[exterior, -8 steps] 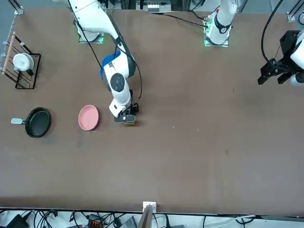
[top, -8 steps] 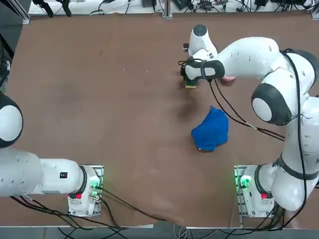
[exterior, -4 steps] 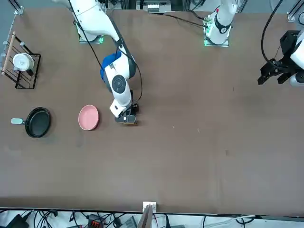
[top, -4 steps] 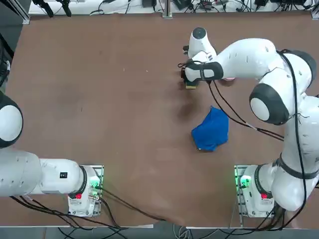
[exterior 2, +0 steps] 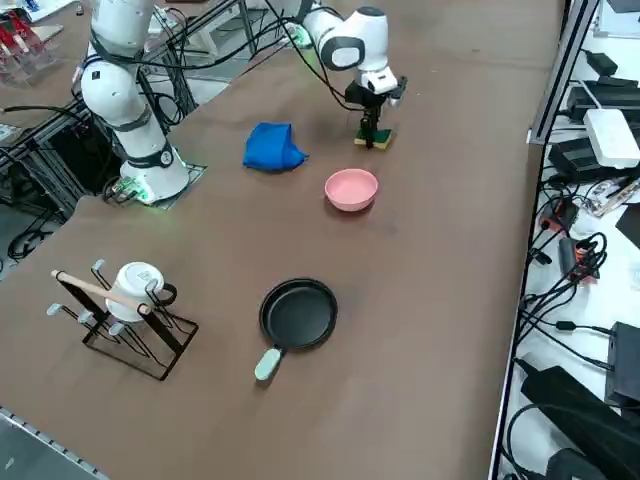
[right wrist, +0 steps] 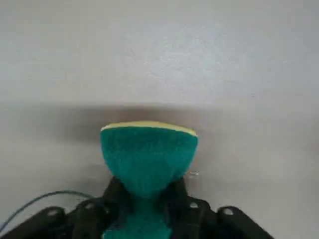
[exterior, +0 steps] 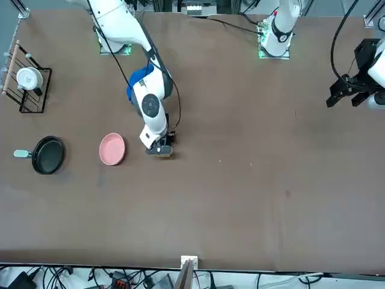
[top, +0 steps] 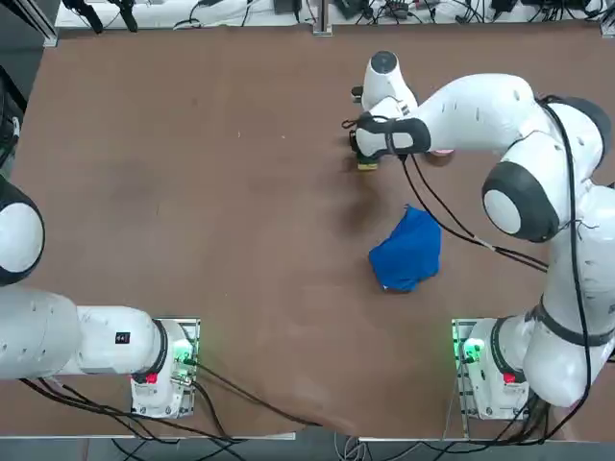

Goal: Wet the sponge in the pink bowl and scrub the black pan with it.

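Note:
My right gripper (right wrist: 144, 199) is shut on the sponge (right wrist: 148, 152), whose green top is pinched narrow between the fingers, with a yellow layer showing at its far edge. In the front view the sponge (exterior: 162, 155) sits at table level under the gripper (exterior: 160, 146), a short way from the pink bowl (exterior: 112, 149). The black pan (exterior: 47, 155), with its light grey handle, lies beyond the bowl. From the right side, gripper (exterior 2: 370, 128) and sponge (exterior 2: 377, 139) are behind the bowl (exterior 2: 351, 189), and the pan (exterior 2: 298, 313) is nearer the camera. From overhead the arm hides most of the bowl (top: 442, 151).
A crumpled blue cloth (top: 407, 250) lies between the sponge and the right arm's base. A wire rack holding a white mug (exterior 2: 125, 305) stands at the table's right end, past the pan. Cables run along the table edges.
The right gripper's fingers have closed on the sponge, squeezing its middle. The arm has barely shifted; bowl, pan and cloth have not moved.

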